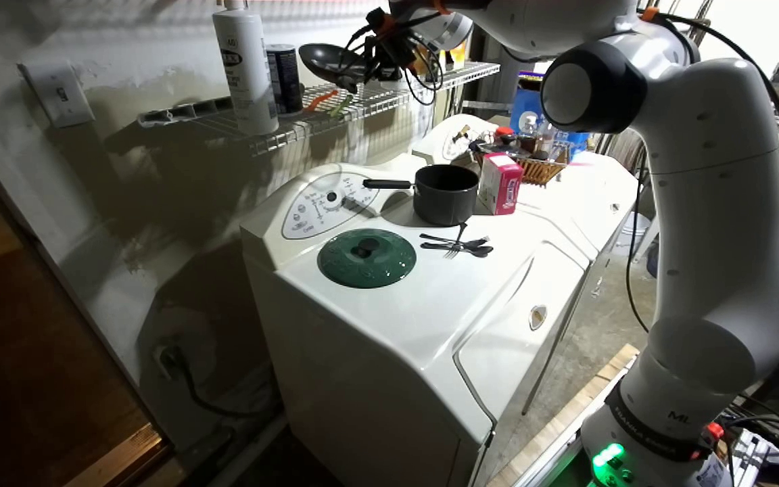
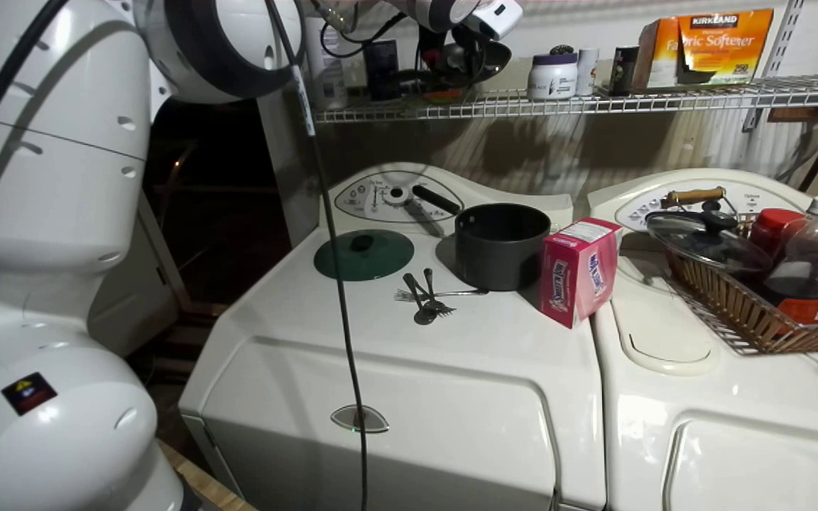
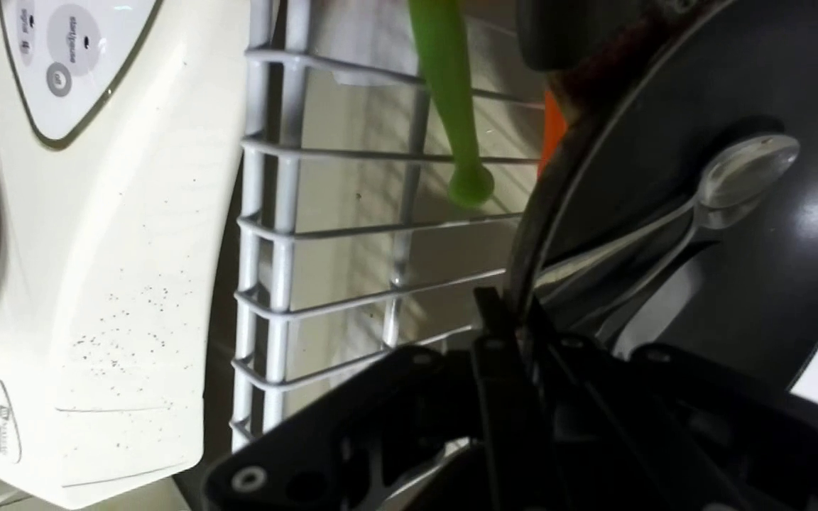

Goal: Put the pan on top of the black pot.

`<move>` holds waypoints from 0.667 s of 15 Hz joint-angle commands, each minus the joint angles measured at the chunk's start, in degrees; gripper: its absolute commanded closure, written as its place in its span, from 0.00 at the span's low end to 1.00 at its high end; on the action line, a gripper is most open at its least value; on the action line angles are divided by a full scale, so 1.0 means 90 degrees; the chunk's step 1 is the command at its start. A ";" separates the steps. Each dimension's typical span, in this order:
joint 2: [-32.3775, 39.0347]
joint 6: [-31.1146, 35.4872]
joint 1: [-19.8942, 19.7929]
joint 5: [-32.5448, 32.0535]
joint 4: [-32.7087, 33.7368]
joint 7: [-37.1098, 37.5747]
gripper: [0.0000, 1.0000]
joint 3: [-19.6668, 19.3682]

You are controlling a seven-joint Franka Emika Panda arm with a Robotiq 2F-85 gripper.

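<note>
Where the gripper (image 3: 515, 309) clamps, the pan (image 3: 750, 273) is hidden.

Home laundry area | paired laundry machines (image 2: 416, 362) | Fabric Softener box (image 2: 725, 53) | wire shelf (image 2: 593, 107)

White machine top (image 2: 494, 337): green lid (image 2: 373, 261) lying flat, pot (image 2: 501, 252) upright, cutlery pile (image 2: 427, 312) near pot, pink box (image 2: 569, 284) beside it. Adjoining machine top (image 2: 640, 333): basket (image 2: 725, 301).

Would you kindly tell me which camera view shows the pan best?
The wrist view: the pan looms large there, its inside, the cutlery in it and the gripper shut on its rim all visible, though the frame crops it. Both exterior views show it smaller, partly hidden by the gripper.
</note>
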 commanded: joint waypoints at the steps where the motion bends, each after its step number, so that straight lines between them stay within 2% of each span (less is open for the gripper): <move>1: -0.0376 -0.0071 0.0038 -0.0145 -0.0060 -0.0088 0.98 -0.0070; 10: -0.1403 -0.1097 -0.0223 -0.0069 -0.0771 -0.0401 0.98 -0.0242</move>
